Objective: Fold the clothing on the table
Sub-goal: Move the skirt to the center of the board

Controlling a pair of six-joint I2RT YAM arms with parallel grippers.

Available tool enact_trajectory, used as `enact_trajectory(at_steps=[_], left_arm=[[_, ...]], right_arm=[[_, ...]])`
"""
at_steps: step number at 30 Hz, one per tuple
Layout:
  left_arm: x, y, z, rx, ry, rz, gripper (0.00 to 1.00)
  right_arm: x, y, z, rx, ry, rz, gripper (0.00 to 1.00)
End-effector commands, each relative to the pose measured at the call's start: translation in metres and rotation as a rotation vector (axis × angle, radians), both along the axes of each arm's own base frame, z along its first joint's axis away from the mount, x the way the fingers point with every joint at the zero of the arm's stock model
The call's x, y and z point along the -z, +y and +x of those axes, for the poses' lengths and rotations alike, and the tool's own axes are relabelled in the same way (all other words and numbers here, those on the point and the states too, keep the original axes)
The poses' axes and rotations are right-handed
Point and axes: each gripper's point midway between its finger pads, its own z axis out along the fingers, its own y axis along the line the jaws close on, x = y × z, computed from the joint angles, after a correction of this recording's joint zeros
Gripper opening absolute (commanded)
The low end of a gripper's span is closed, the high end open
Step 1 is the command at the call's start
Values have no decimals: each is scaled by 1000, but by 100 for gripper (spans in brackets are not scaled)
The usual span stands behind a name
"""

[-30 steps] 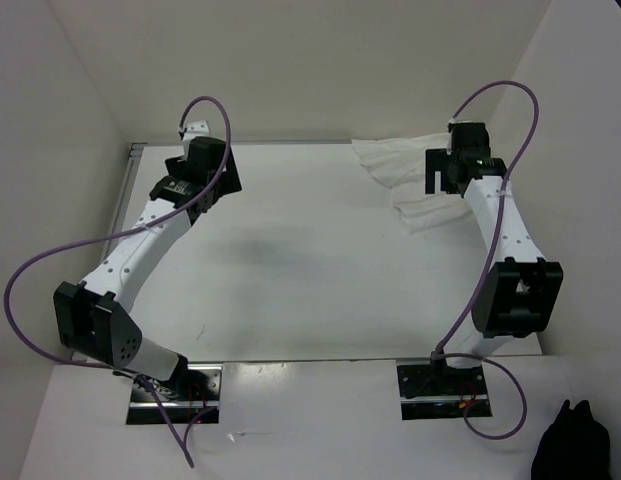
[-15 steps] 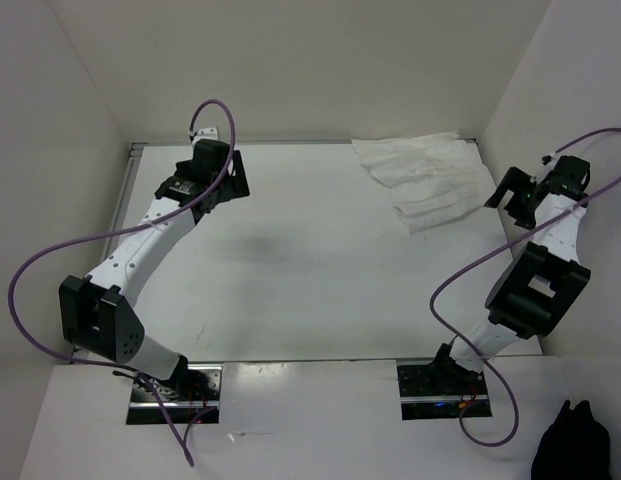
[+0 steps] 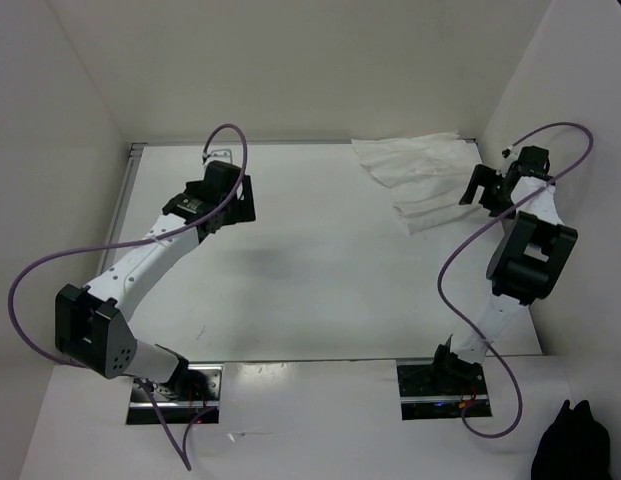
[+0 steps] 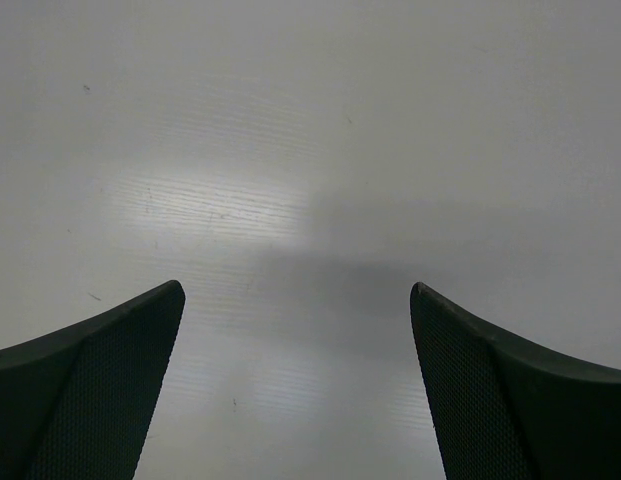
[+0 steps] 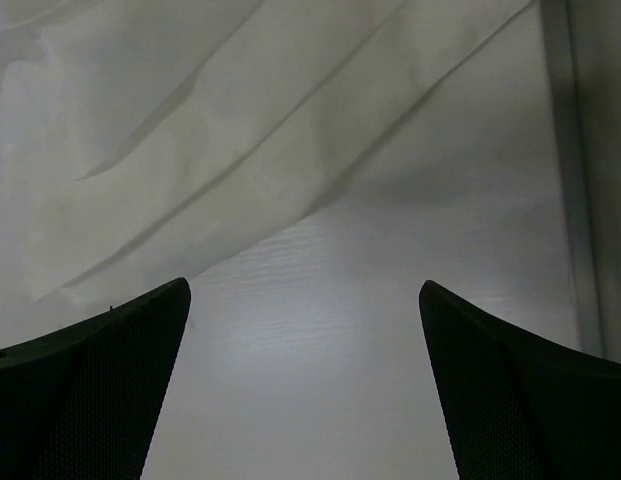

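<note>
The clothing is a white, wrinkled piece lying flat in the far right corner of the table. My right gripper hangs open just off the clothing's right edge, close to the right wall. In the right wrist view the open right gripper has only bare table between its fingers, and the clothing lies ahead of the tips with creased folds. My left gripper is open over the far left of the table, far from the clothing. The left wrist view shows the left gripper above bare table only.
White walls close in the table on the left, back and right; the right wall's base strip runs close beside my right gripper. A black bundle of cloth lies off the table at the near right. Purple cables loop off both arms.
My right arm left its place over the clothing, swung out to the right wall and folded up, then edged back toward the clothing's right edge. My left gripper drifted right and nearer.
</note>
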Motion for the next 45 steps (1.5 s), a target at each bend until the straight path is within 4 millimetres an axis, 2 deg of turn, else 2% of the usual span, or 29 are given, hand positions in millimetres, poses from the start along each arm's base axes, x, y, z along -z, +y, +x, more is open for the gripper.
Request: enact_trajectory(at_steps=[1, 2, 5, 9, 10, 12, 13, 16, 17, 18, 20, 23, 24, 26, 27, 28, 30, 31, 32, 34, 35, 36, 37, 39, 41, 42, 43, 44, 45], left_arm=[[0, -6, -2, 17, -5, 14, 100], [1, -11, -5, 24, 4, 12, 100], [6, -14, -7, 27, 19, 11, 100], [18, -17, -10, 30, 55, 23, 100], [14, -21, -10, 39, 46, 18, 100], [21, -21, -10, 39, 76, 33, 100], [17, -23, -9, 41, 63, 36, 100], [29, -20, -9, 23, 112, 69, 100], [23, -19, -7, 15, 101, 74, 100], [30, -21, -11, 24, 130, 90, 100], [28, -20, -10, 10, 131, 93, 100], [26, -20, -10, 4, 129, 87, 100], [26, -20, -10, 4, 129, 86, 100], [23, -19, -9, -8, 126, 87, 100], [24, -18, -11, -8, 134, 91, 100], [24, -16, -11, -14, 131, 98, 100], [20, -19, -11, -17, 124, 97, 100], [20, -17, -11, -23, 121, 104, 100], [17, -17, -11, -23, 113, 99, 100], [16, -16, -11, -36, 107, 100, 100], [16, -16, -11, -36, 107, 100, 100], [18, -16, -11, -36, 107, 100, 100], [18, -13, -10, -37, 105, 114, 100], [19, -11, -10, -38, 102, 129, 100], [17, -10, -8, -46, 89, 133, 100], [20, -9, -7, -51, 94, 143, 100], [23, -10, -4, -52, 94, 144, 100], [26, -10, -4, -43, 105, 158, 100], [26, -15, -2, -31, 99, 137, 100]], right_arm=[[-7, -37, 29, -26, 0, -136, 100], [2, -40, 32, -21, 25, -133, 100], [3, -42, 37, -10, 26, -124, 100], [12, -12, 48, -36, 15, -93, 100], [16, -3, 50, -42, 17, -83, 100], [19, 3, 55, -46, 14, -77, 100], [29, 8, 58, -49, 25, -67, 100], [45, 4, 63, -37, 45, -93, 100], [43, 2, 68, -36, 36, -96, 100], [58, 0, 66, -30, 67, -96, 100], [61, -4, 71, -22, 70, -108, 100], [75, 1, 73, -30, 99, -118, 97], [82, 7, 74, -43, 110, -115, 90], [82, 24, 79, -76, 108, -116, 67], [87, 33, 77, -101, 127, -116, 37], [89, 44, 75, -124, 139, -104, 24], [97, 81, 66, -208, 184, -77, 0], [98, 96, 58, -240, 205, -60, 0], [96, 128, 53, -319, 209, -30, 0], [104, 163, 26, -406, 276, 6, 0], [95, 181, 21, -448, 260, 23, 0], [92, 212, 9, -519, 272, 29, 0], [93, 229, -4, -557, 288, 42, 0], [66, 279, -23, -707, 248, 95, 0], [36, 310, -43, -814, 248, 171, 29], [-3, 329, -45, -892, 160, 231, 53], [-22, 332, -49, -906, 138, 251, 98], [-52, 325, -45, -898, 55, 231, 99], [-66, 307, -34, -853, 4, 194, 99]])
